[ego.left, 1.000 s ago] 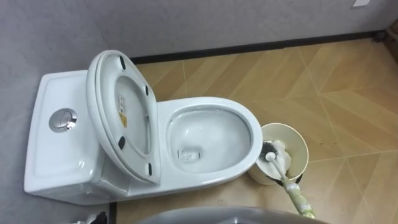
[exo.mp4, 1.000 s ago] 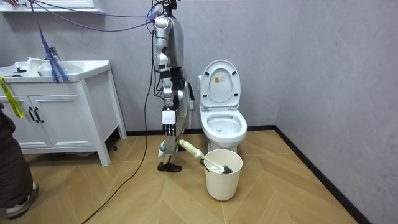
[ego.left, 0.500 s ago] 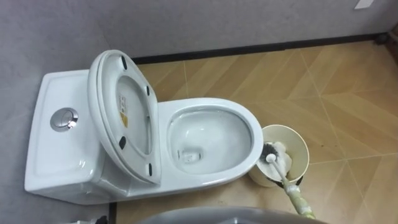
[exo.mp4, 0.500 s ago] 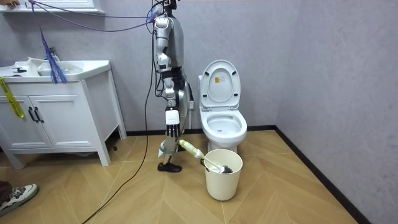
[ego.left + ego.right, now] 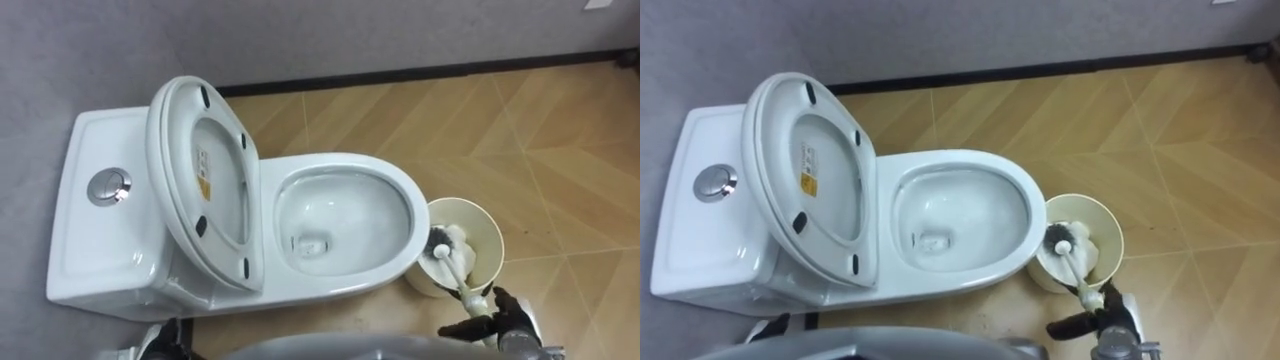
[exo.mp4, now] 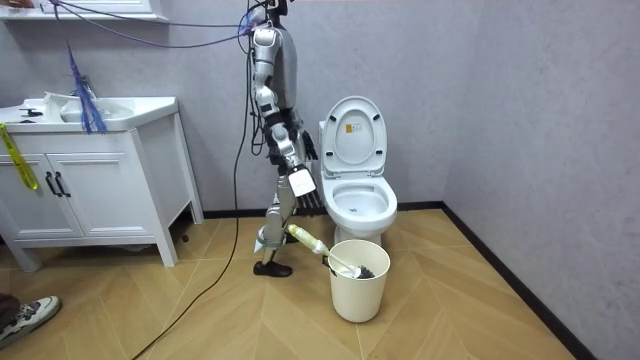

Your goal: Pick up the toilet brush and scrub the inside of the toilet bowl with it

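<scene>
right hand (image 5: 497, 318) at bottom edge, dark fingers spread, unclenched, holding nothing, over brush handle's near end. left hand (image 5: 160, 340) at lower-left edge, grip cannot tell. cream round plastic bucket (image 5: 482, 225) holds white-handled toilet brush (image 5: 452, 270): black bristle head down inside, handle slanting out toward robot. white ceramic toilet (image 5: 340, 288) just beside bucket, seat raised, small water pool in bowl.

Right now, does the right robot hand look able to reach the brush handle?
Probably yes. The right robot hand hangs open just beside the brush handle, which leans out of the cream bucket toward it; nothing lies between them.
</scene>
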`<state>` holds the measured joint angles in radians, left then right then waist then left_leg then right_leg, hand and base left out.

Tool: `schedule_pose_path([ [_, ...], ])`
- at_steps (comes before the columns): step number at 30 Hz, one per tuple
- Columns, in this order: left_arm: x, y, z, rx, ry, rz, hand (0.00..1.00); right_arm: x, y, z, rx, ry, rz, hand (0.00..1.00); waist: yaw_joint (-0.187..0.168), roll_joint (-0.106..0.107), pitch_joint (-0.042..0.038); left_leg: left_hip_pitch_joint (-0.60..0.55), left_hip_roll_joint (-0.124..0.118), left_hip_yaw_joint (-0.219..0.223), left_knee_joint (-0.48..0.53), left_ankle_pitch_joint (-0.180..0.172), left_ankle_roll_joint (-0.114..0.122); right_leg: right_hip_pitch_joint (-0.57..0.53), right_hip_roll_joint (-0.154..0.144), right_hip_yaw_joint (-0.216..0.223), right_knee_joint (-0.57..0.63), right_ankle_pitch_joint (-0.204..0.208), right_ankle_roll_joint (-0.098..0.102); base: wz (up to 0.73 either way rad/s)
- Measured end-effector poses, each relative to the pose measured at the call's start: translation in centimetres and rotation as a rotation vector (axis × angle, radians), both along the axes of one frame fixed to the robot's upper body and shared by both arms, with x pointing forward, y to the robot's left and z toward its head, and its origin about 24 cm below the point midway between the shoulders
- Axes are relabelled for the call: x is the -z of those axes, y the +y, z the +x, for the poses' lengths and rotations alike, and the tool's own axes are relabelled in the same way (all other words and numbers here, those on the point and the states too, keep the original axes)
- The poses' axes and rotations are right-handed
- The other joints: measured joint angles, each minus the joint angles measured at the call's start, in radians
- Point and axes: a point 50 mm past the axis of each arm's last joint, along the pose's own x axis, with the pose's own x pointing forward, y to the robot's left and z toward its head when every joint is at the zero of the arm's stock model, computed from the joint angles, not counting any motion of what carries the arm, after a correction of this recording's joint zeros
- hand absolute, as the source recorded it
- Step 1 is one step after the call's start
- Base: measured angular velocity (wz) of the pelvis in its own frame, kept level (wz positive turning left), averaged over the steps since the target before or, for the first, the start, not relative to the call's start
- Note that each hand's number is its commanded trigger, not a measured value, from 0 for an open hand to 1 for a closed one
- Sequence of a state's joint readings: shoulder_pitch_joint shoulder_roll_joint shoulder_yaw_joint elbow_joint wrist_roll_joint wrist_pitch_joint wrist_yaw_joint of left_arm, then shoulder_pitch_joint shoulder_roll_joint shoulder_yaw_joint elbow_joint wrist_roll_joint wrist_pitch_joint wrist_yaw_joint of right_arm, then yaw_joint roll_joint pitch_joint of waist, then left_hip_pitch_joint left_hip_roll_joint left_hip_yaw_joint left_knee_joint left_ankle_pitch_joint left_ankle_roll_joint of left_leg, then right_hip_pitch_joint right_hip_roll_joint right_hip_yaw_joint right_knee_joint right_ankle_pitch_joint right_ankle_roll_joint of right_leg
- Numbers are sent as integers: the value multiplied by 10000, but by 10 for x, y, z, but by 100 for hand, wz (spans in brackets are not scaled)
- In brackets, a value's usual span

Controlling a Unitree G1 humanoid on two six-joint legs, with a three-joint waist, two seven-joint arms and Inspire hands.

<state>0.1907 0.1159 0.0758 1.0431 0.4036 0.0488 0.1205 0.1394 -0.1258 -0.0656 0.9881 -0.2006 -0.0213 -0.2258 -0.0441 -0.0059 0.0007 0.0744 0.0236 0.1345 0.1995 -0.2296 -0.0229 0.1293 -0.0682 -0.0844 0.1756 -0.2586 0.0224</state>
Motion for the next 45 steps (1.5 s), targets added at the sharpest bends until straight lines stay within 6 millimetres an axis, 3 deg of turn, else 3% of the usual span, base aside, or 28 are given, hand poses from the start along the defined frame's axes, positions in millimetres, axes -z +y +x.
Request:
schedule_pose_path([
  [10, -2, 4, 1, -50, -459, 16, 0, -15, -2, 23, 111, -1688, -748, 0, 54, -78, -18, 39, -1, 10, -105, 1, 0, -63, 2, -34, 87, 5, 1, 0],
  [21, -7, 14, 5, -142, -1174, 989, 0, -16, -6, 21, 673, -2034, -1522, 0, 210, -254, -65, -113, -2, -151, -15, 2, 2, -80, -31, -591, 77, 77, 49, 5],
  [26, -9, 14, 14, -261, -1483, 1005, 0, -9, -8, 10, 1416, -1460, -1382, 0, 217, -200, -43, -381, -2, -314, 136, 2, 3, -170, -35, -773, 86, 80, 43, 12],
  [28, -11, 14, 25, -533, -1815, 878, 0, -8, -8, 17, 1454, -1389, -1372, 0, 214, -145, -35, -886, 3, -404, 389, 6, 9, -465, -56, -1048, 125, 99, 18, 12],
  [31, -13, 12, 42, -475, -2181, 779, 0, -10, -10, 26, 1454, -1452, -1395, 0, 223, -98, 34, -1440, 1, -558, 567, 84, 57, -868, -55, -1209, 170, 200, 2, 18],
  [36, -18, 8, 66, -296, -2787, 625, 0, -15, -18, 45, 1961, -1723, -1370, 0, 222, -23, 72, -2506, -10, -708, 1106, 129, 135, -1743, -125, -1406, 581, 224, 10, 16],
  [39, -22, 5, 82, 12, -3166, 533, 0, -18, -26, 56, 2019, -1620, -1569, 0, 203, 66, 150, -3285, -6, -735, 1543, 159, 186, -2329, -186, -1655, 870, 225, 11, 24],
  [44, -31, 0, 111, 582, -3775, 508, 0, -27, -36, 75, 2570, -1823, -1395, 0, 300, 102, 236, -4466, 2, -799, 1911, 285, 328, -3557, -246, -1657, 1500, 223, 10, 9],
  [45, -34, -2, 117, 801, -3912, 520, 0, -30, -39, 79, 2698, -1904, -1382, 0, 349, 95, 283, -4688, -6, -800, 1989, 314, 355, -3807, -285, -1625, 1636, 222, 10, 0],
])
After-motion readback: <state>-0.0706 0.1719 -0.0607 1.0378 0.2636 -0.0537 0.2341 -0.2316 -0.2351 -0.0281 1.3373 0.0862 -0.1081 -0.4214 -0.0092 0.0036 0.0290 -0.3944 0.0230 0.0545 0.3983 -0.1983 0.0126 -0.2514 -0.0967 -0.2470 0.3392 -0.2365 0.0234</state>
